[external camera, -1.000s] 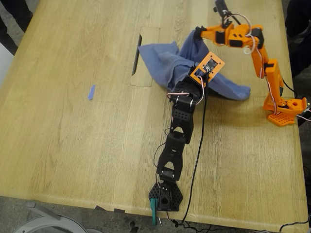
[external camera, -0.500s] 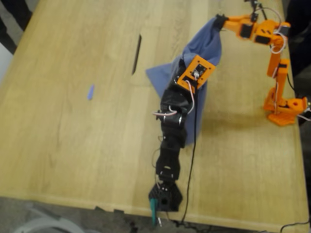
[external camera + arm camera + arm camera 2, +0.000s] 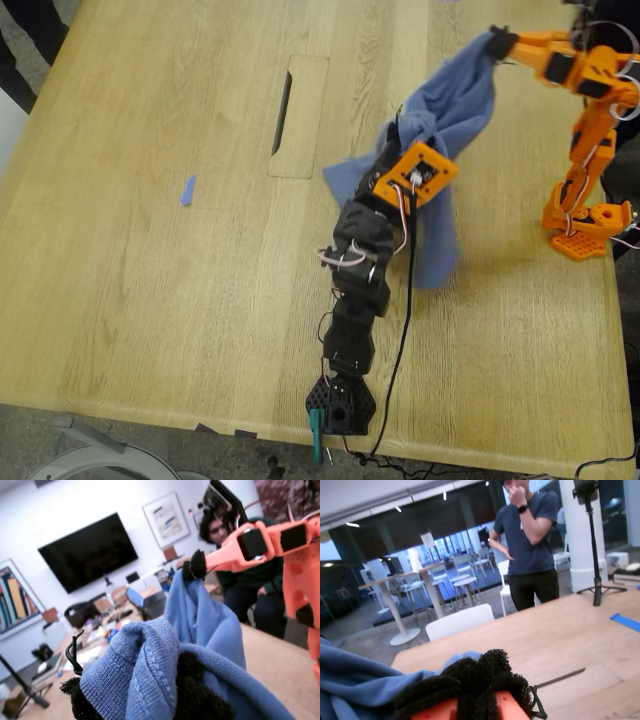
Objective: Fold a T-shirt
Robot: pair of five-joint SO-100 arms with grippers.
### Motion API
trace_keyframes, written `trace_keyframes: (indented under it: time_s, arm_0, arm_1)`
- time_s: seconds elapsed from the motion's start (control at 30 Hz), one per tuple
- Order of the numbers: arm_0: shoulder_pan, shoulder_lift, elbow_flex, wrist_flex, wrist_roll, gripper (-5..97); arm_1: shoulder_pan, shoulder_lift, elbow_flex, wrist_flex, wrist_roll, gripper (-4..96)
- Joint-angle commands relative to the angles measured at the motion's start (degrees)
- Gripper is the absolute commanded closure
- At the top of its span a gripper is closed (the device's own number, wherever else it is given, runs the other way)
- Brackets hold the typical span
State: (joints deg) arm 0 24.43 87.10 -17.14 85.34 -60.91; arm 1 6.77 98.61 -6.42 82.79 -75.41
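Observation:
The periwinkle-blue T-shirt (image 3: 455,105) hangs bunched between my two grippers above the table, its lower part trailing down to the wood at the exterior view's right. Its print is hidden. My first gripper (image 3: 396,138), on the black arm, is shut on a gathered fold of the T-shirt (image 3: 150,660); its black foam pads (image 3: 192,695) clamp the cloth. My second gripper (image 3: 497,43), on the orange arm, is shut on another edge of the shirt, higher and further to the exterior view's right. It also shows in the first wrist view (image 3: 192,566). Its foam pads (image 3: 470,677) press on blue cloth (image 3: 355,680).
A dark cable slot (image 3: 283,110) cuts the wooden table (image 3: 150,280). A small blue tape scrap (image 3: 187,190) lies at the exterior view's left. The orange arm's base (image 3: 585,225) stands near the right edge. A person (image 3: 530,540) stands beyond the table; another person (image 3: 250,585) sits behind the orange arm.
Both grippers have risen and moved toward the exterior view's right with the T-shirt. The shirt has left the slot area and now hangs stretched between them.

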Motion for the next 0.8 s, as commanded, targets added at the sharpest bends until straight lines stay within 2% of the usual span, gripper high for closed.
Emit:
trace_keyframes:
  time_s: [0.0, 0.3, 0.57, 0.77]
  arm_0:
    - [3.1, 9.5, -2.3, -2.9, 1.0, 92]
    - [12.5, 10.4, -2.3, -6.8, 2.0, 92]
    - [19.5, 7.9, -2.3, -12.4, 3.5, 92]
    - [26.5, 7.9, -2.3, -9.0, 3.3, 92]
  arm_1:
    - [0.7, 4.3, -1.7, 1.0, -0.2, 91.4]
    - [-2.5, 8.7, -1.5, 5.6, -2.7, 91.4]
    - [-4.6, 9.8, -1.4, -0.3, -7.9, 91.4]
    - [-3.3, 14.9, -0.7, 5.2, -7.8, 91.4]
